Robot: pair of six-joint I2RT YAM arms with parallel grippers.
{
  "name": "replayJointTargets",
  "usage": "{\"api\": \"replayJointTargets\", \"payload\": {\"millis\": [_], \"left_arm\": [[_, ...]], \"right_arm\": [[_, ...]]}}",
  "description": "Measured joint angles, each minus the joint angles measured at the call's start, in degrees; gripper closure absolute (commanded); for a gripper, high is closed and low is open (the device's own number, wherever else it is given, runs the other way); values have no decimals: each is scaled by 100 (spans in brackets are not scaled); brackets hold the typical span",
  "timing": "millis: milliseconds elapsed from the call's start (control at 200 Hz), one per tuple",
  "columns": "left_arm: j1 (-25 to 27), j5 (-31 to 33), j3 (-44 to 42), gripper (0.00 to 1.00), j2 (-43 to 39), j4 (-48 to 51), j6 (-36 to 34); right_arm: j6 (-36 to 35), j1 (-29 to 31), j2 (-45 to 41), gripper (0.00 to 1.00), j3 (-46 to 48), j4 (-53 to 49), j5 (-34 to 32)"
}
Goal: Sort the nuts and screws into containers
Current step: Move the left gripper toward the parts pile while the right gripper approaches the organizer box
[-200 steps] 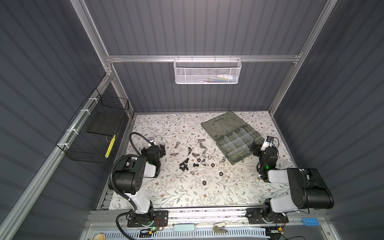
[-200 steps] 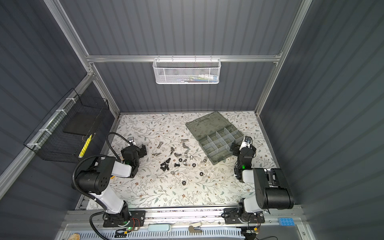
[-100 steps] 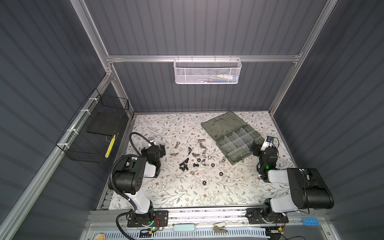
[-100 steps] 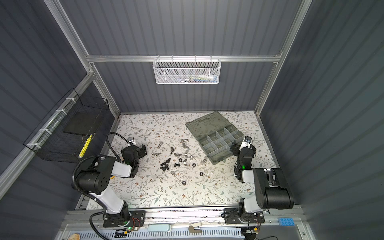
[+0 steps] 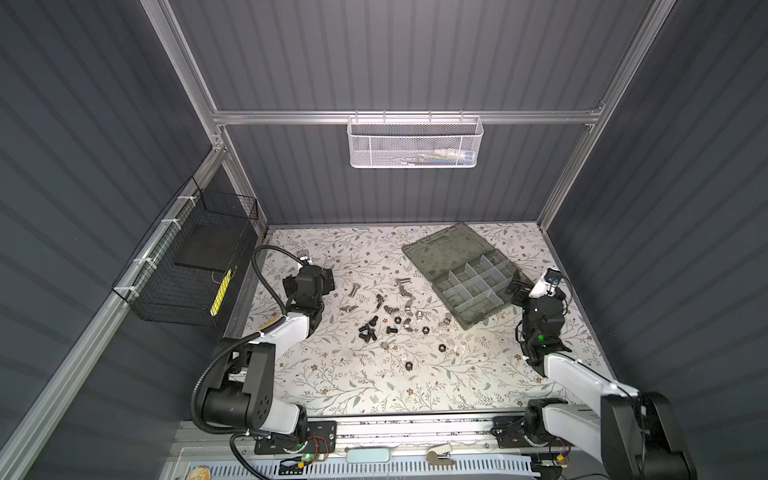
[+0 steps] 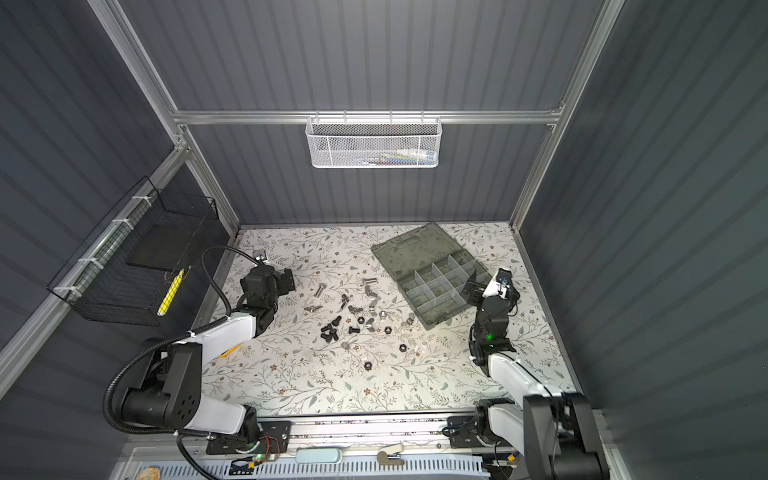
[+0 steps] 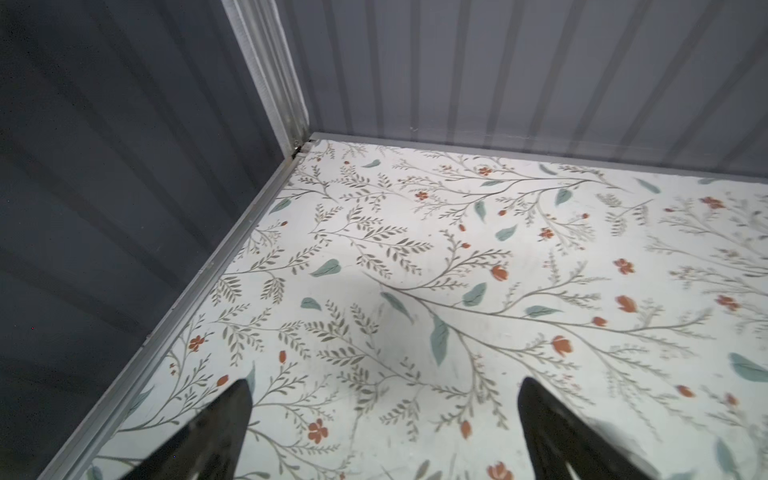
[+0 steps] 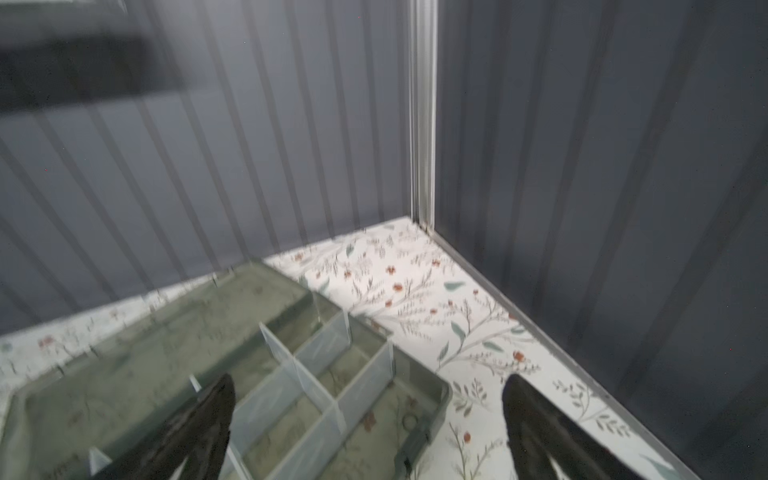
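Observation:
Black and silver screws [image 5: 368, 328] [image 6: 330, 328] and nuts [image 5: 441, 346] [image 6: 402, 347] lie scattered on the floral mat at mid-table in both top views. The containers [image 5: 471, 284] [image 6: 436, 286] [image 8: 316, 374] are compartments of an open grey-green case at the back right, its lid lying flat behind. My left gripper [image 5: 320, 276] [image 7: 384, 382] stands open over bare mat at the left, apart from the parts. My right gripper [image 5: 535, 283] [image 8: 370, 376] is open at the case's right corner, one finger over a compartment, one over the mat. A faint ring [image 8: 409, 420] shows in the corner compartment; whether it is a nut is unclear.
A black wire basket [image 5: 187, 270] hangs on the left wall. A white mesh basket [image 5: 415, 143] hangs on the back rail. Grey walls close the table at the left, back and right. A metal edge strip [image 7: 199, 291] runs close beside the left gripper.

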State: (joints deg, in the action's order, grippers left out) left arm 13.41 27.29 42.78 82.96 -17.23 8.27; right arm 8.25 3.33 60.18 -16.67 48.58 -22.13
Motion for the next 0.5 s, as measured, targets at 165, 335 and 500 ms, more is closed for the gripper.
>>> {"api": "replayJointTargets", "payload": {"millis": [165,335,500], "left_arm": [[264,-535,916,0,-184,1460,562],[262,-1167,1445,0,-378,2424,1279],[264,-1674,916,0,-691,2345,2041]], "right_arm": [[999,-243,-531,1,470,-109,221],[1469,-426,-367,1,50,-1255,1082],[1600,-133,-188,1,-1137,-2688,1384]]}}
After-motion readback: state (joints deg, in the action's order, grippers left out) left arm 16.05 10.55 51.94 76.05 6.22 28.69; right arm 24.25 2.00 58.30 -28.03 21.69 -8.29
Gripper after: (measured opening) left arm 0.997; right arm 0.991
